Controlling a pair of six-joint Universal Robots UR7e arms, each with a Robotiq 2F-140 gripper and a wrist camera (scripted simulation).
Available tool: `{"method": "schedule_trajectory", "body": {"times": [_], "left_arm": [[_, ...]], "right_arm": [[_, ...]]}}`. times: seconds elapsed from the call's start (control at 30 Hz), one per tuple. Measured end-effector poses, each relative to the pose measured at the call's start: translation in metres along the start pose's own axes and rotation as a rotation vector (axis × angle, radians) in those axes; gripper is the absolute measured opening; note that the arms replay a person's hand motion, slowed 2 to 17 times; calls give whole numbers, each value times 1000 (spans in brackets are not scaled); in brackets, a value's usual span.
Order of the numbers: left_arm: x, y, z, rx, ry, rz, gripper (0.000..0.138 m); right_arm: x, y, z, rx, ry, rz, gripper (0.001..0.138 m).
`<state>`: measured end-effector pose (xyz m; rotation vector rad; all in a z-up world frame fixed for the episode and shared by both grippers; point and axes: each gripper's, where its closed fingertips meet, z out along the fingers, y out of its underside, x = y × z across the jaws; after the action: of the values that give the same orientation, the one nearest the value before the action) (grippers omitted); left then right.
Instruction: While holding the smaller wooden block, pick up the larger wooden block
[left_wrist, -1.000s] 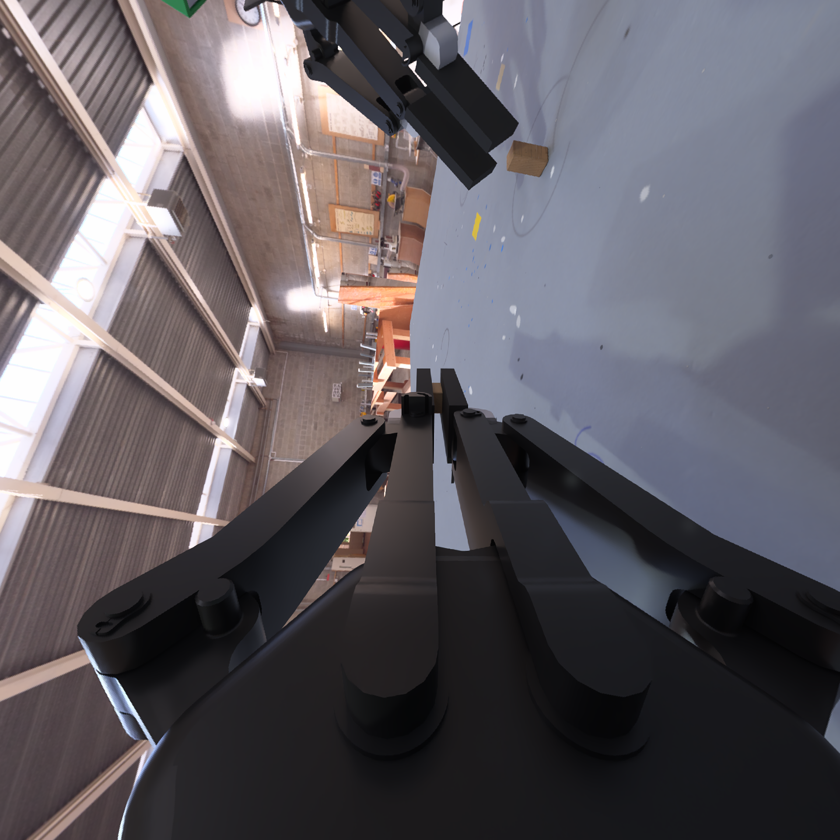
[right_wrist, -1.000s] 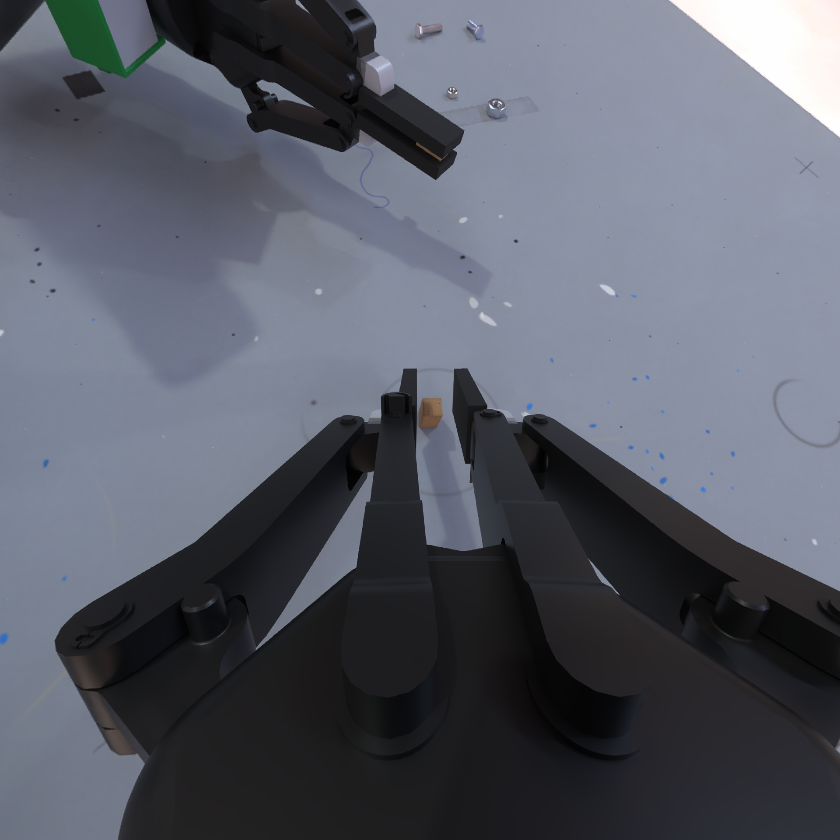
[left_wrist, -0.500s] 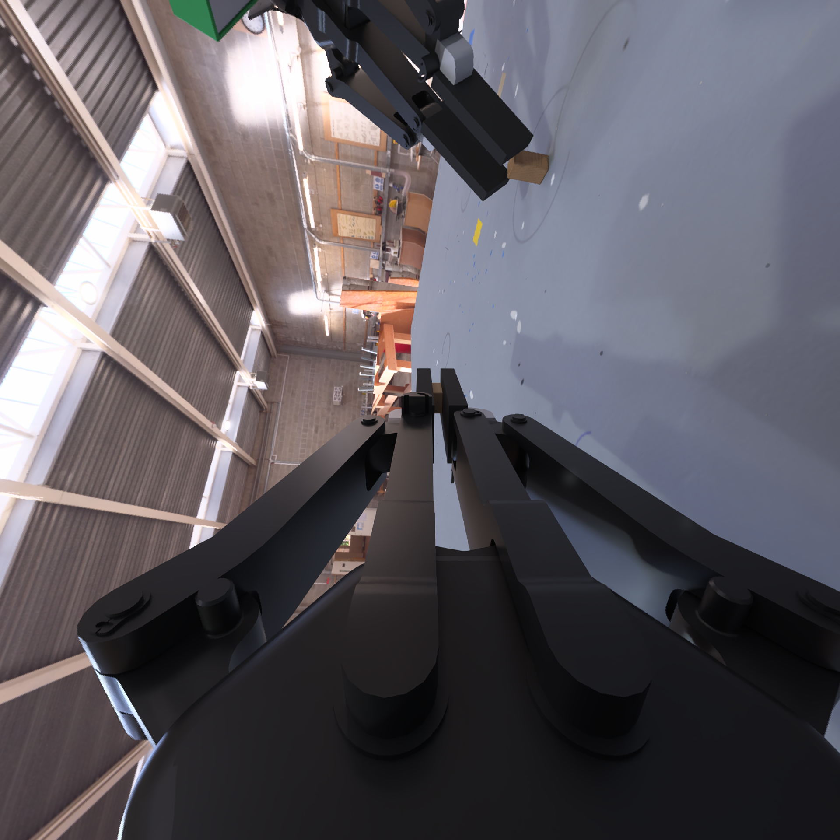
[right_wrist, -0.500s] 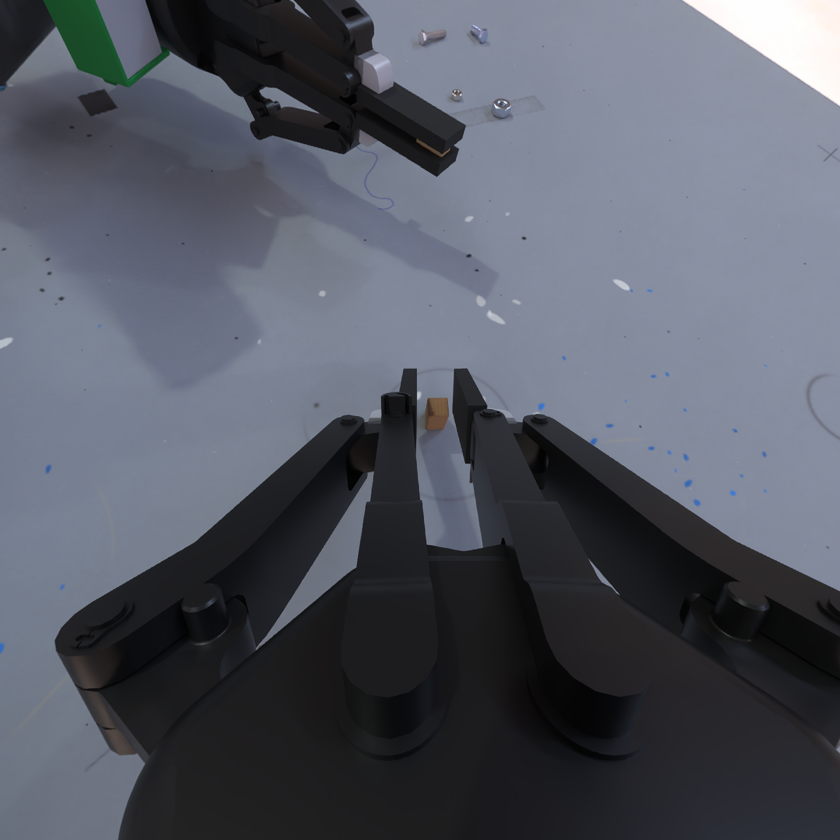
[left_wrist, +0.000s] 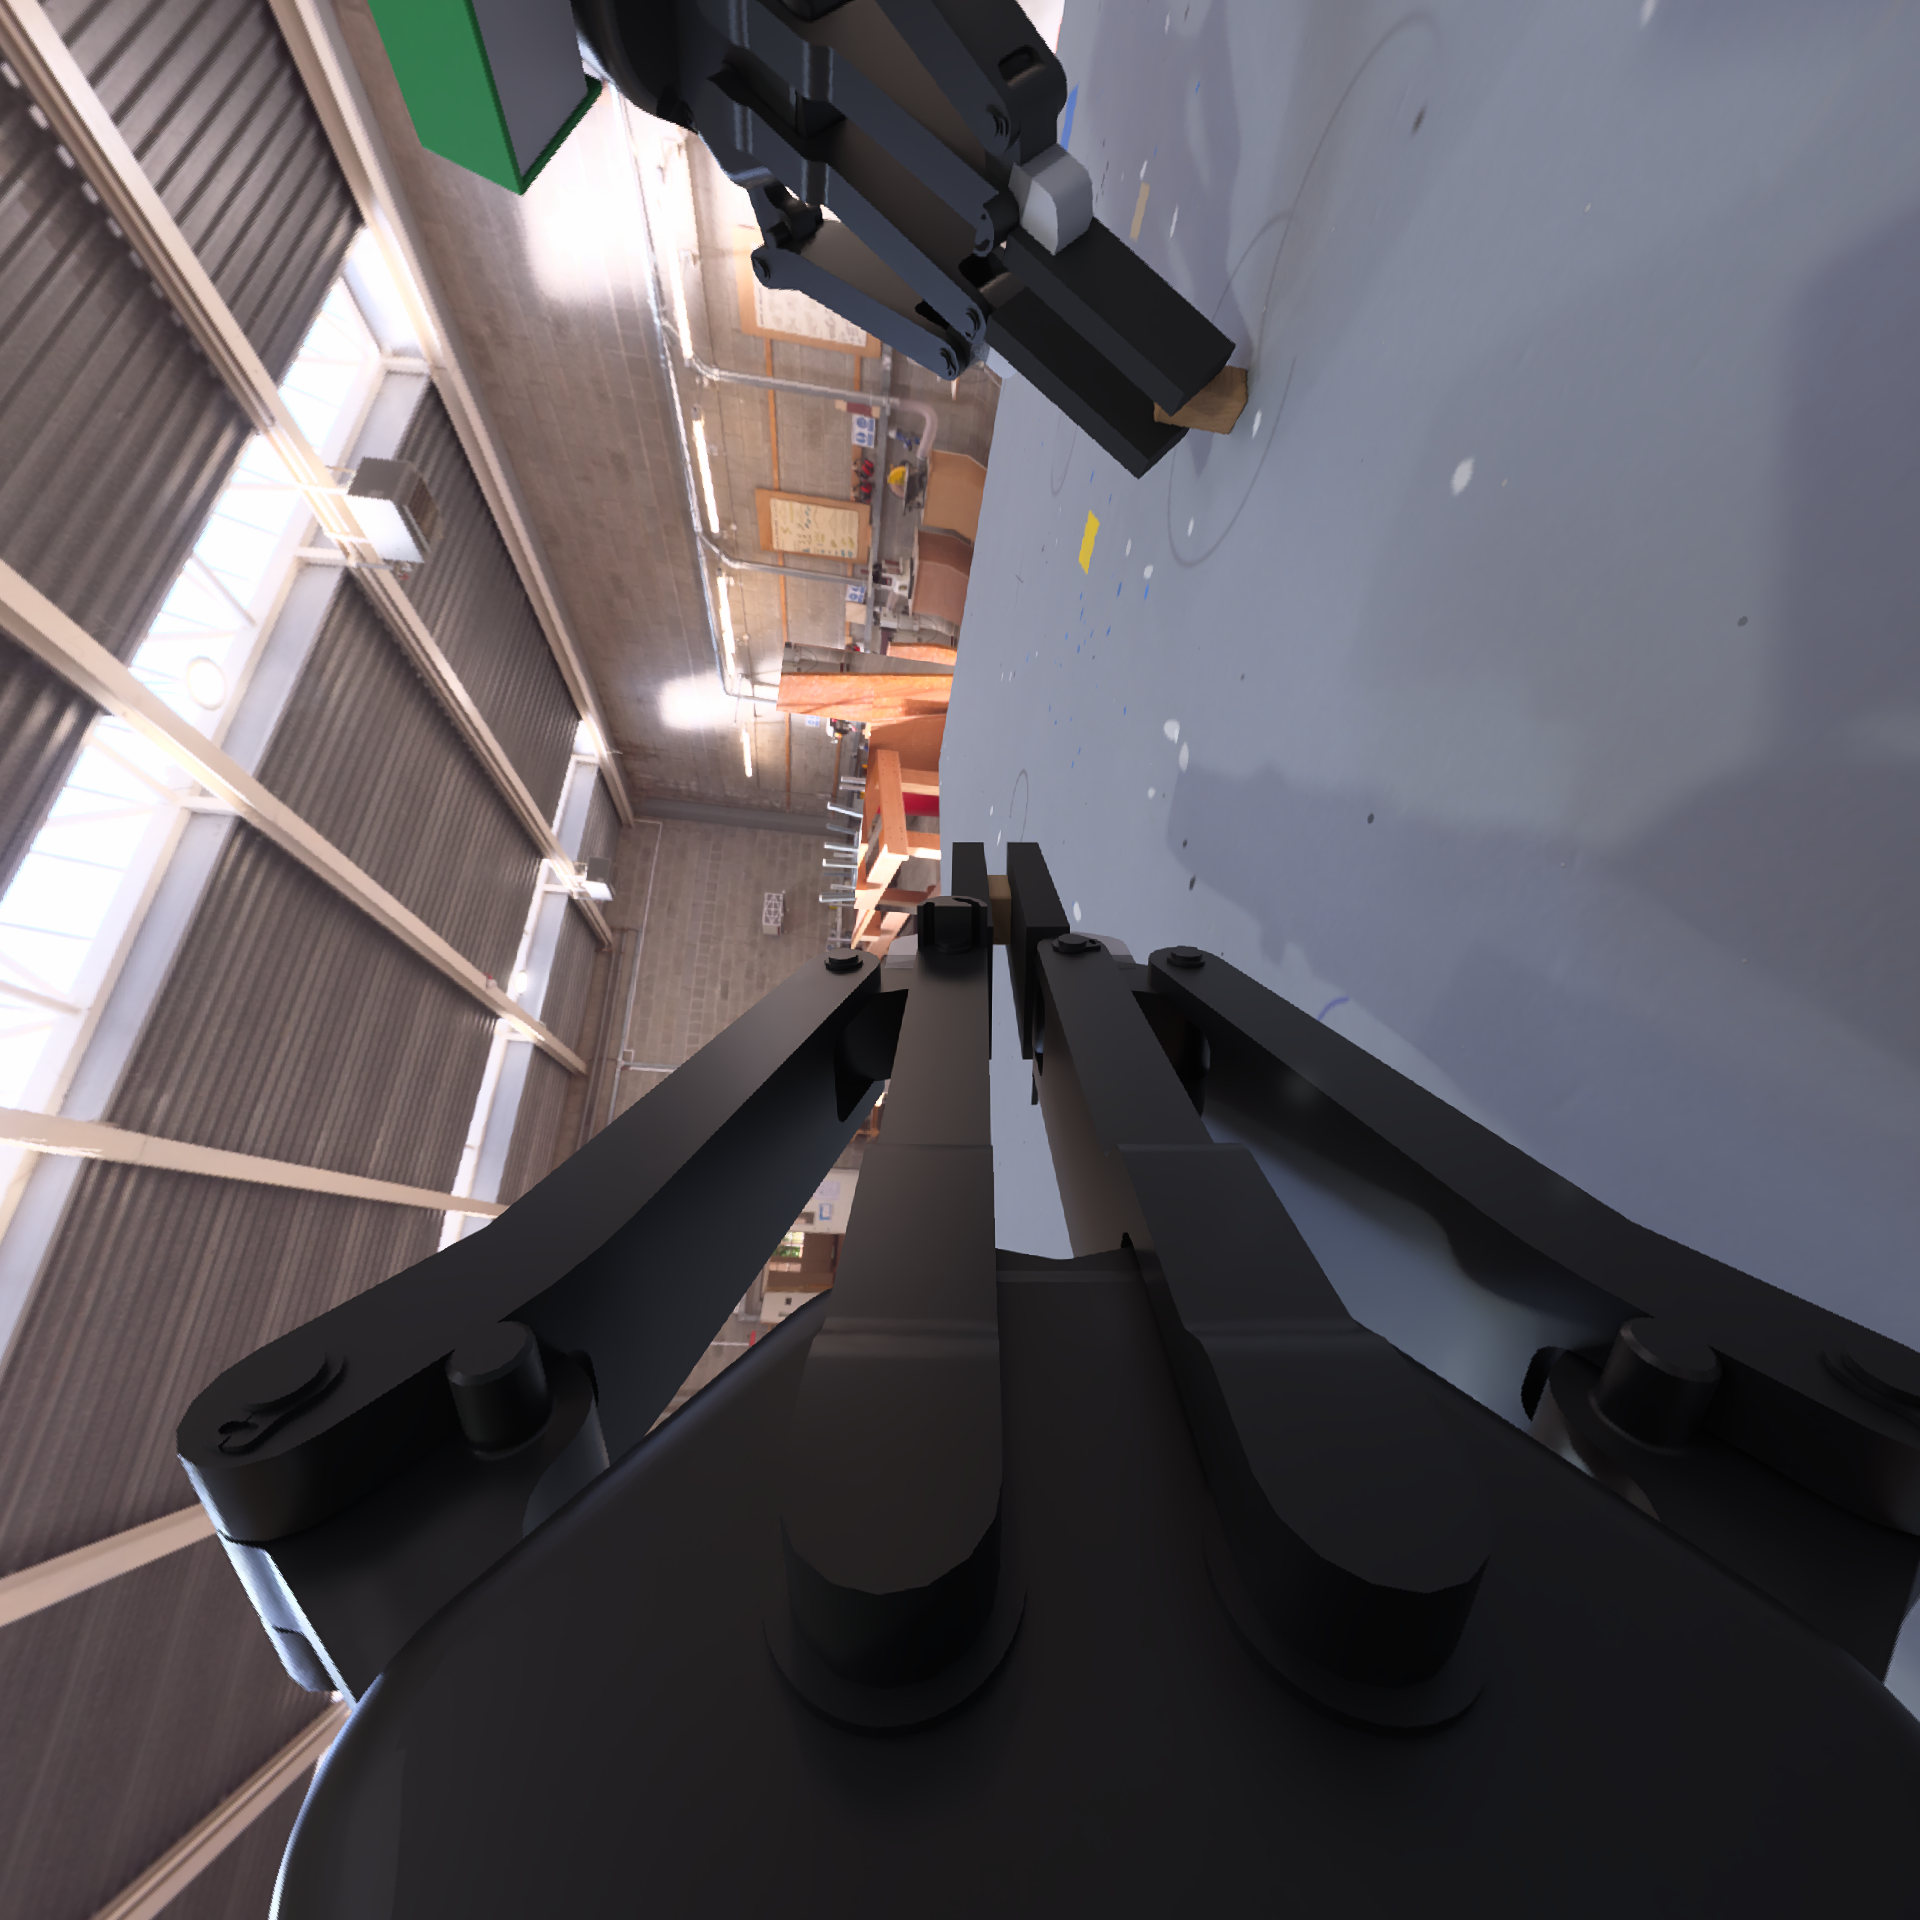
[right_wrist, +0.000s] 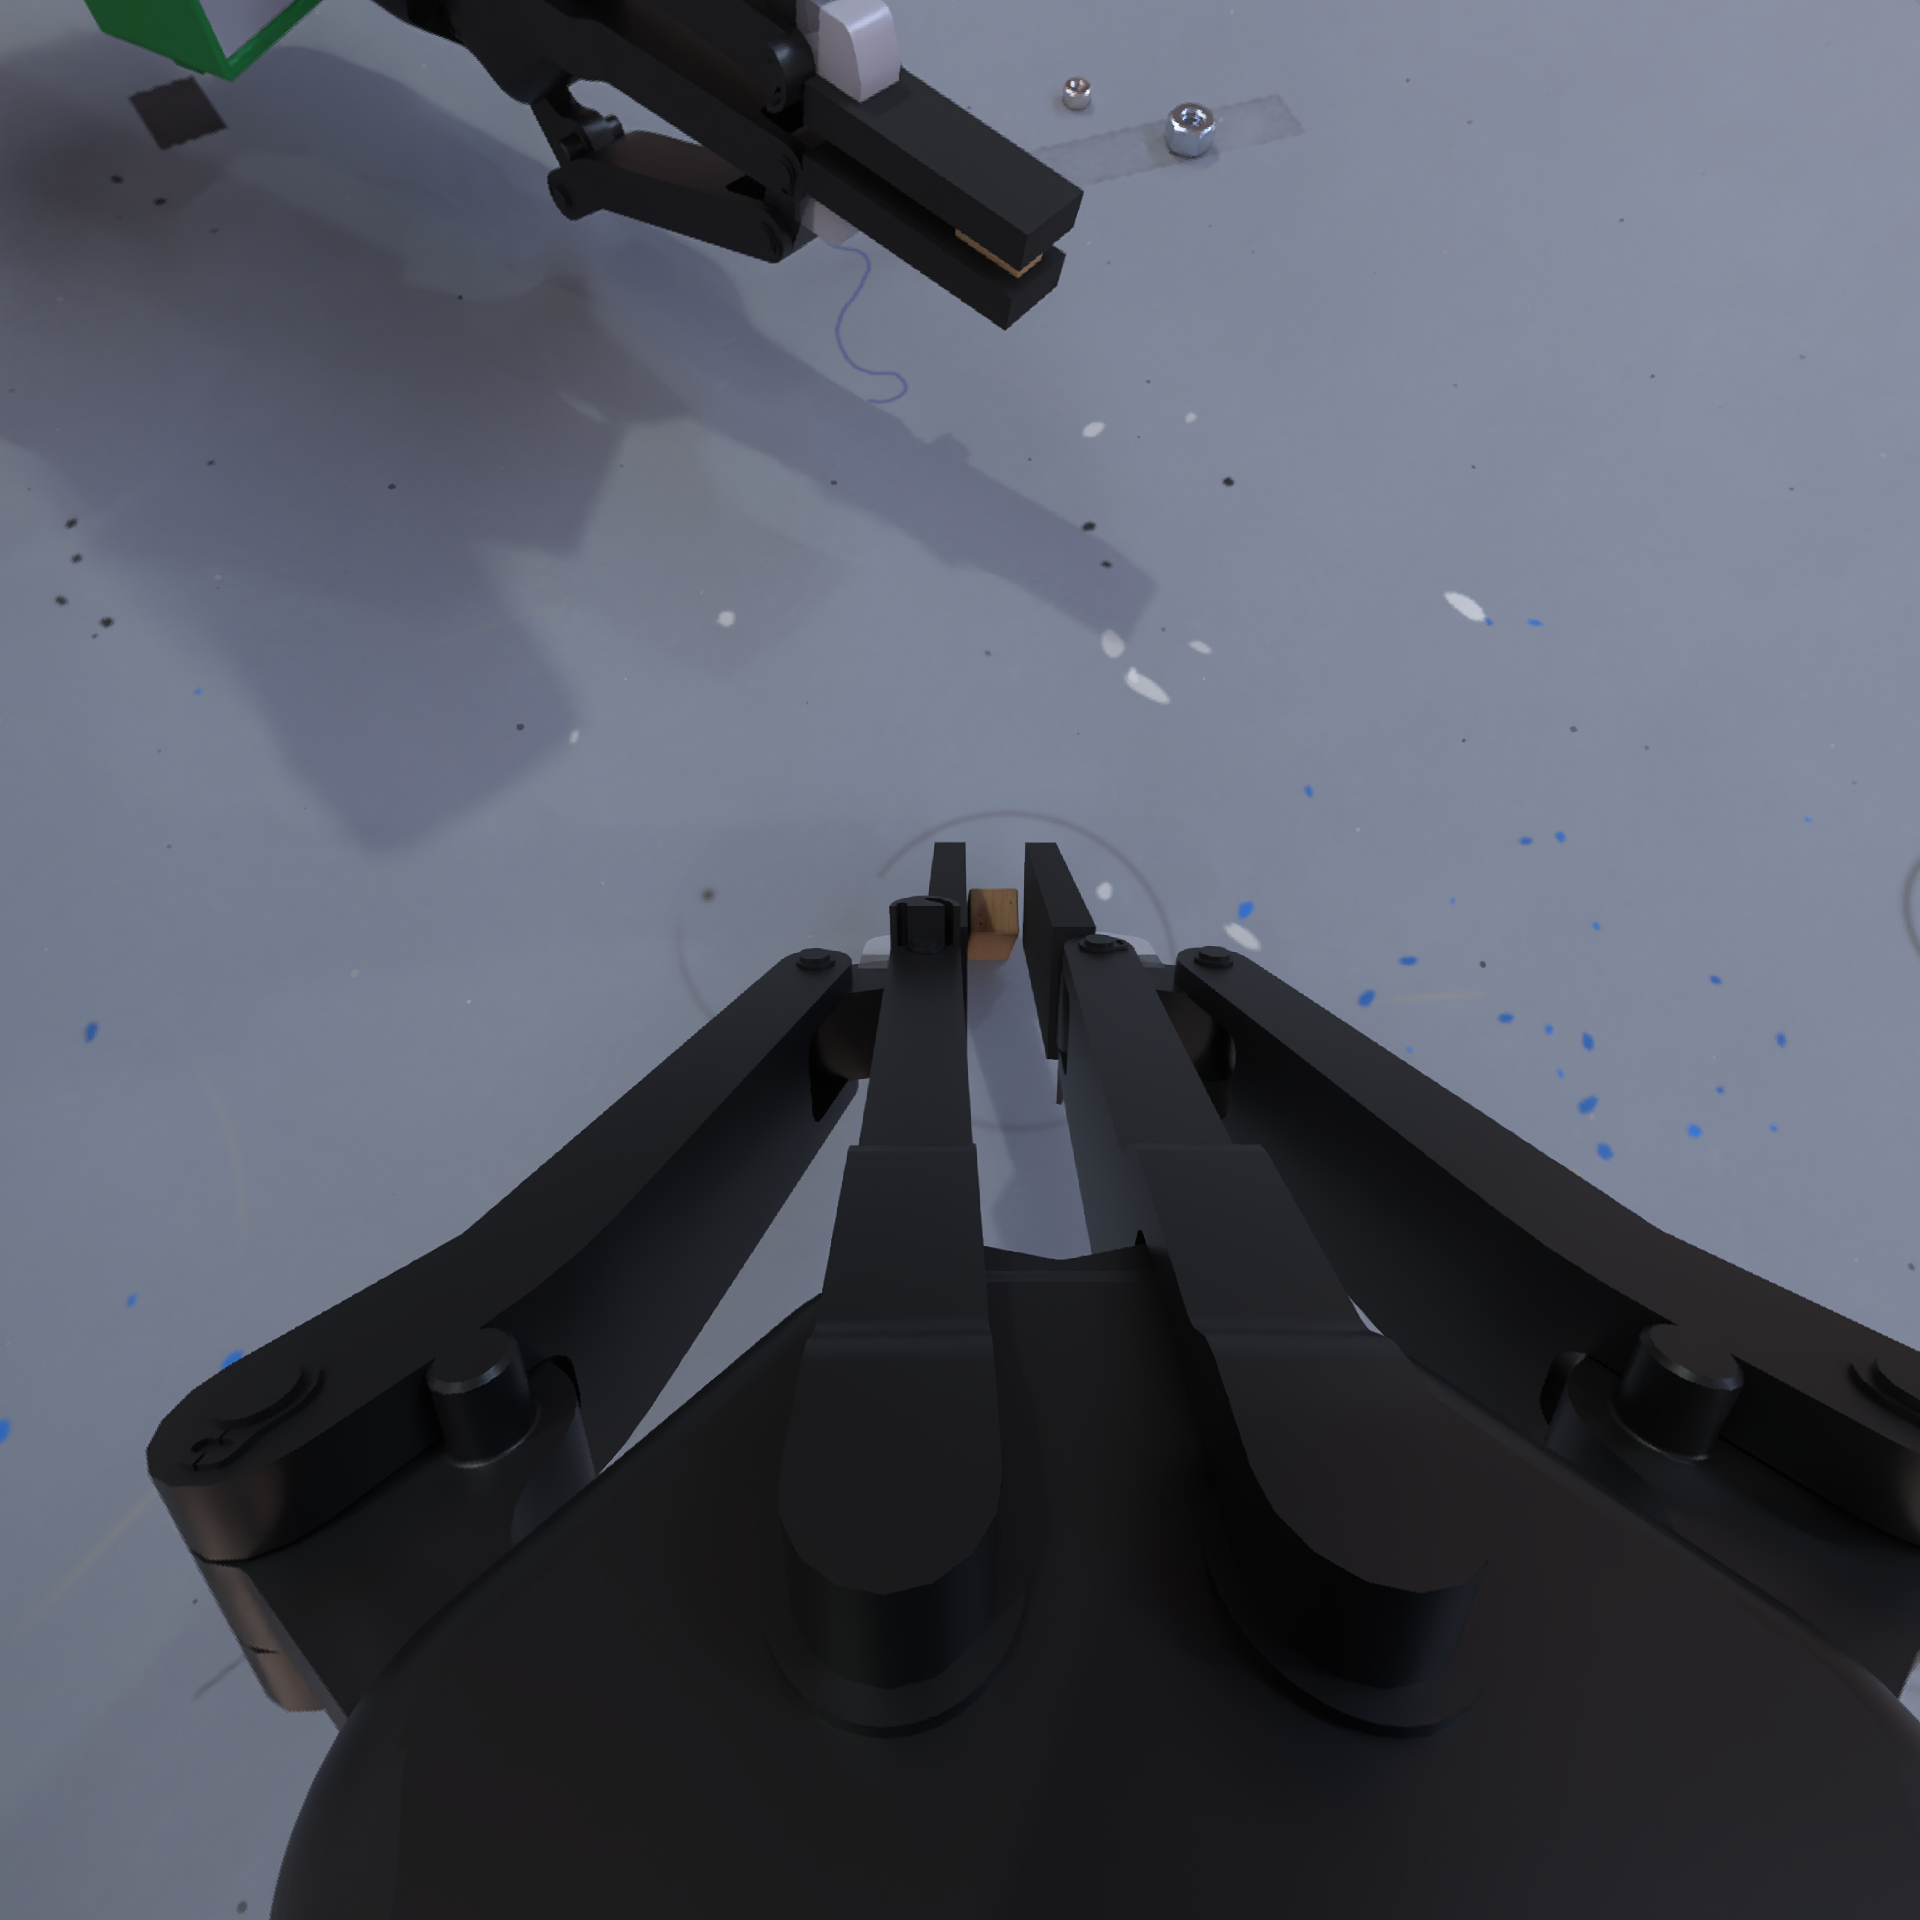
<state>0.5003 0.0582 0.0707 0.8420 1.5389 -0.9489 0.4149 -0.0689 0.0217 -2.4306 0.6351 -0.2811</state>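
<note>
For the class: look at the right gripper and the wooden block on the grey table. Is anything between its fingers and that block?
Nothing visible is in the way. The larger tan wooden block on the grey table sits between the right gripper fingers, against one finger, a gap to the other. The left gripper, pinching the smaller wooden block, is well away.

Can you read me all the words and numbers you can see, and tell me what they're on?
Upper wall board: writing too small to read.
Lower wall board: writing too small to read.
Small blue signs beside the boards: too blurred to read.
Grey table: no words or numbers, only paint specks.
</note>
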Motion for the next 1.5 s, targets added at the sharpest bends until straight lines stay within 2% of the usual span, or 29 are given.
{"method": "schedule_trajectory", "body": {"times": [0.2,0.47,0.63,0.8,1.07,1.27,1.5], "left_arm": [[0,-1,0,3,0,3,6],[0,-1,1,4,-1,11,6],[1,-2,1,4,-1,18,6],[1,-2,2,4,-1,23,6],[2,-2,2,3,2,30,6],[3,-2,2,2,4,42,6],[5,-2,3,2,8,60,6]], "right_arm": [[-1,-2,-1,-25,-31,-13,12],[8,1,-5,-105,-46,-44,12],[11,-3,-6,-145,-86,-62,12],[12,-8,-7,-176,-158,-52,12],[21,-26,-7,-170,-269,-3,12],[21,-39,-8,-183,-420,99,12],[24,-47,-9,-252,-587,223,12]]}}
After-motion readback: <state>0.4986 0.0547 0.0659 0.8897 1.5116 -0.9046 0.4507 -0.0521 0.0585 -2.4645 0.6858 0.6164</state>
